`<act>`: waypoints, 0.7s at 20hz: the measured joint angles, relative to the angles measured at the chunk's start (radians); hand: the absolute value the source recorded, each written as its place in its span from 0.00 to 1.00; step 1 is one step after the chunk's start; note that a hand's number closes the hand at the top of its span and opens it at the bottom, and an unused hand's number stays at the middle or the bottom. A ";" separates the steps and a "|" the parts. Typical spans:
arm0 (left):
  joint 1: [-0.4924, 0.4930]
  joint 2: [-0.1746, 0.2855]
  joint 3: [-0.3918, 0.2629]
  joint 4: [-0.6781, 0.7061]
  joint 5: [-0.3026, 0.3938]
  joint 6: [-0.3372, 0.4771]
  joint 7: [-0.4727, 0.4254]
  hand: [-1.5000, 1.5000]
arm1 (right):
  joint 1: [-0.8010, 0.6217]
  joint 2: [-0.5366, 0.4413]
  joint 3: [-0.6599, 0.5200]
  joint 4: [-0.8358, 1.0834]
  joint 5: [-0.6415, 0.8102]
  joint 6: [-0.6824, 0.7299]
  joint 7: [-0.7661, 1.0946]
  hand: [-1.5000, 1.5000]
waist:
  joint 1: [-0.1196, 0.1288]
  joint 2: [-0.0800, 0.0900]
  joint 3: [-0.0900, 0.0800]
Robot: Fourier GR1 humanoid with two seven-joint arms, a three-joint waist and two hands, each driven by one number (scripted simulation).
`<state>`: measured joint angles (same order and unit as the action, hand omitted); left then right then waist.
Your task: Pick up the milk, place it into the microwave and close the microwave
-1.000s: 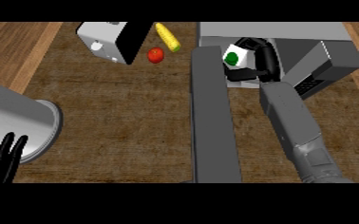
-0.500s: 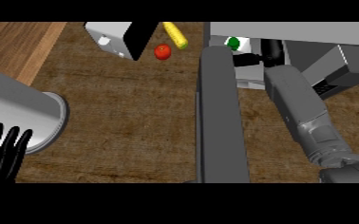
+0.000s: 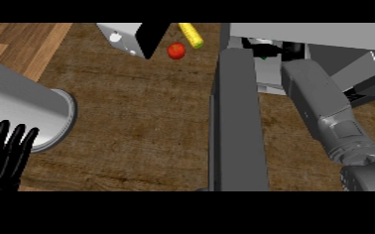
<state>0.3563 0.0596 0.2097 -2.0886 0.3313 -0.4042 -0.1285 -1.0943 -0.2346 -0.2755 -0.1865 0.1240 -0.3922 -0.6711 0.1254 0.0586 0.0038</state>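
Note:
The microwave (image 3: 322,34) stands at the upper right, its grey door (image 3: 238,124) swung open and seen edge-on down the middle of the view. My right forearm reaches up into the microwave's opening. Only a little of the black right hand (image 3: 293,47) shows there, curled round the white milk carton (image 3: 258,43) with a green mark. Most of the carton is hidden by the door's edge and by the hand. My left hand (image 3: 15,151) rests open at the lower left edge, fingers up, in front of the grey metal pot.
A white and black appliance (image 3: 132,37) stands at the top centre, with a red tomato (image 3: 176,50) and a yellow item (image 3: 192,34) beside it. A large grey metal pot (image 3: 33,111) lies at the left on the wooden counter (image 3: 132,129).
My right hand has carried the milk up and deeper into the microwave, so less of the carton shows now. The open door now stands further right in the view. The left hand stays put.

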 measured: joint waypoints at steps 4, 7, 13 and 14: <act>-0.017 0.003 -0.006 0.004 -0.025 0.004 -0.003 0.00 | -0.016 -0.011 -0.011 0.018 0.007 -0.119 0.007 0.00 | 0.019 0.010 0.000; -0.031 0.007 -0.014 0.008 -0.043 0.004 -0.002 0.00 | -0.023 -0.027 0.025 0.039 0.056 -0.211 0.006 0.00 | 0.031 0.017 -0.001; -0.068 0.009 -0.034 0.012 -0.088 0.022 0.013 0.00 | -0.039 -0.024 0.057 0.075 0.102 -0.324 0.026 0.00 | 0.046 0.027 0.001; -0.074 0.008 -0.039 0.012 -0.092 0.025 0.016 0.00 | -0.038 -0.024 0.059 0.078 0.106 -0.333 0.026 0.00 | 0.046 0.028 0.001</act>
<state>0.2827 0.0676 0.1710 -2.0761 0.2394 -0.3792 -0.1123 -1.1326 -0.2584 -0.2160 -0.1084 0.2302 -0.7256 -0.6453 0.1719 0.0862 0.0049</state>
